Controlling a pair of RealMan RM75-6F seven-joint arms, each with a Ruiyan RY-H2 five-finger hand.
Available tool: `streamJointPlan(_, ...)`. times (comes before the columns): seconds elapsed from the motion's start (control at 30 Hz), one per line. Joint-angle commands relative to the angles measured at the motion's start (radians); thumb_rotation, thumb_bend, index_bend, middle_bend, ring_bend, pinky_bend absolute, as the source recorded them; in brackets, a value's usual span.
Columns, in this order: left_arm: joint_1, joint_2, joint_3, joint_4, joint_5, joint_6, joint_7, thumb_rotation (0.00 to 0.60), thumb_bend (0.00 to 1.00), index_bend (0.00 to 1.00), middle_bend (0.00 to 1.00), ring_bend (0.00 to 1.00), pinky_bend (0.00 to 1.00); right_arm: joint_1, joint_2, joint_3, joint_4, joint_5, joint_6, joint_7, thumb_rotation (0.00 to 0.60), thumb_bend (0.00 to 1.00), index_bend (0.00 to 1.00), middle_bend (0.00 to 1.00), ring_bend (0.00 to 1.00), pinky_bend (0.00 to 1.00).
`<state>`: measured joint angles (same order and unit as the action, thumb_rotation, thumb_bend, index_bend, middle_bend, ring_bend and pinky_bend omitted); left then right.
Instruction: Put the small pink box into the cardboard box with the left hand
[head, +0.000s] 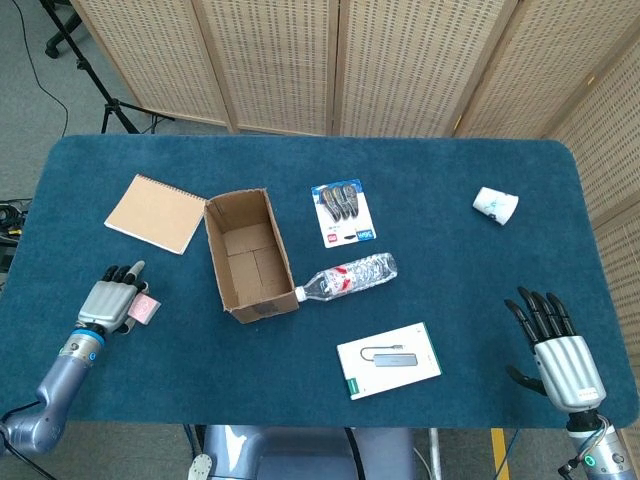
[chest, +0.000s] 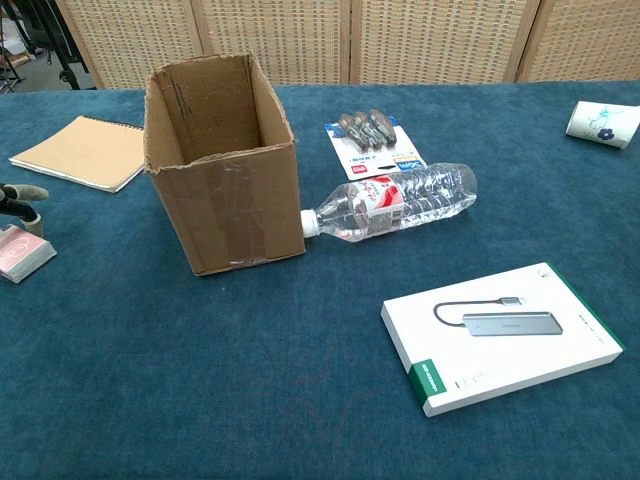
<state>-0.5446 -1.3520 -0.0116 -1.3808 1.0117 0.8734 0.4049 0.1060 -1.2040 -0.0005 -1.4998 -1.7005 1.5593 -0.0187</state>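
On the blue table (head: 450, 260), small pink box (head: 146, 310) touches the loosely spread, empty left hand (head: 105, 303)

Right hand low at the near table edge, left hand farther in, well apart.

The silver-backed left hand (head: 106, 300) lies palm down with dark fingertips (chest: 20, 193) stretched forward. The silver-backed right hand (head: 556, 350) rests palm down, black fingers fanned apart, holding nothing, on a grey forearm.

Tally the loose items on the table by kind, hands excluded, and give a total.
Boxes: 3 — cardboard box, small pink box, white hub box
Notebook: 1
Plastic water bottle: 1
Blister pack of clips: 1
Paper cup: 1
Total: 7
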Motion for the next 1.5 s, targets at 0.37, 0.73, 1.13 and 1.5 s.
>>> streamJointPlan(0.37, 0.016, 0.014, -0.006, -0.018, 0.047, 0.045, -0.031, 0.6, 0.4, 0.41, 0.0, 0.0, 0.0, 0.0, 0.002, 0.001, -0.001, 0.003, -0.001, 0.002, 0.6, 0.13, 0.08, 0.0, 0.0, 0.0)
streamJointPlan(0.73, 0.104, 0.204, -0.059, -0.257, 0.204, 0.297, -0.171, 0.6, 0.4, 0.42, 0.0, 0.0, 0.0, 0.0, 0.0, 0.001, -0.002, 0.005, -0.002, -0.002, 0.6, 0.13, 0.08, 0.0, 0.0, 0.0)
streamJointPlan(1.13, 0.118, 0.088, -0.178, -0.299, 0.335, 0.534, -0.249, 0.6, 0.37, 0.46, 0.0, 0.0, 0.0, 0.002, -0.001, 0.001, -0.005, 0.007, -0.008, -0.009, 0.6, 0.13, 0.08, 0.0, 0.0, 0.0)
streamJointPlan(1.5, 0.045, -0.054, -0.255, -0.299, 0.324, 0.554, -0.14, 0.6, 0.36, 0.46, 0.0, 0.0, 0.0, 0.002, 0.005, 0.001, -0.004, 0.01, -0.008, 0.009, 0.6, 0.13, 0.08, 0.0, 0.0, 0.0)
